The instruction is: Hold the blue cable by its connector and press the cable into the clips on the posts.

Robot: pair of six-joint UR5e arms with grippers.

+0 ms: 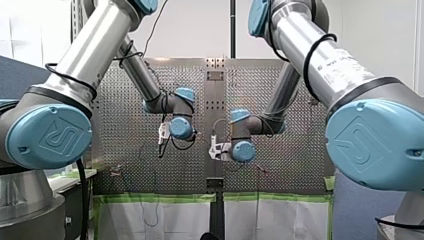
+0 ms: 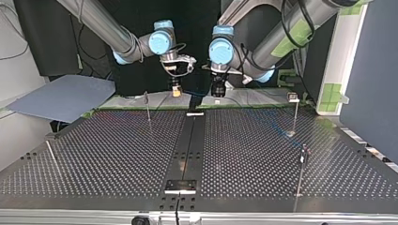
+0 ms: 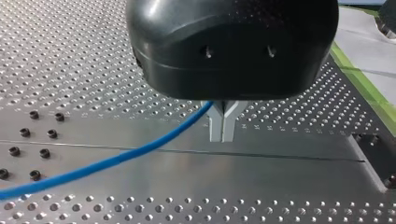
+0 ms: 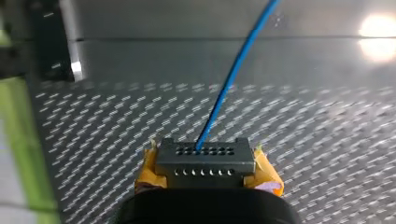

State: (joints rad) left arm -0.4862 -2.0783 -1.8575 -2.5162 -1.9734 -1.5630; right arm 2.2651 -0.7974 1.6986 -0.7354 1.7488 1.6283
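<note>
In the right wrist view my right gripper is shut on a black connector, with yellow pads on either side. The blue cable leaves the connector's face and runs away over the perforated table. My left gripper, black with metal fingers, is shut on the blue cable, which trails off to one side just above the table. The top view has both grippers hanging close together over the table's far edge, my right gripper at the left and my left gripper at the right.
Thin posts stand on the perforated table: one far left, one far right, one nearer right, one leaning near left. A grey-blue sheet lies beyond the table's left corner. A dark strip runs down the middle.
</note>
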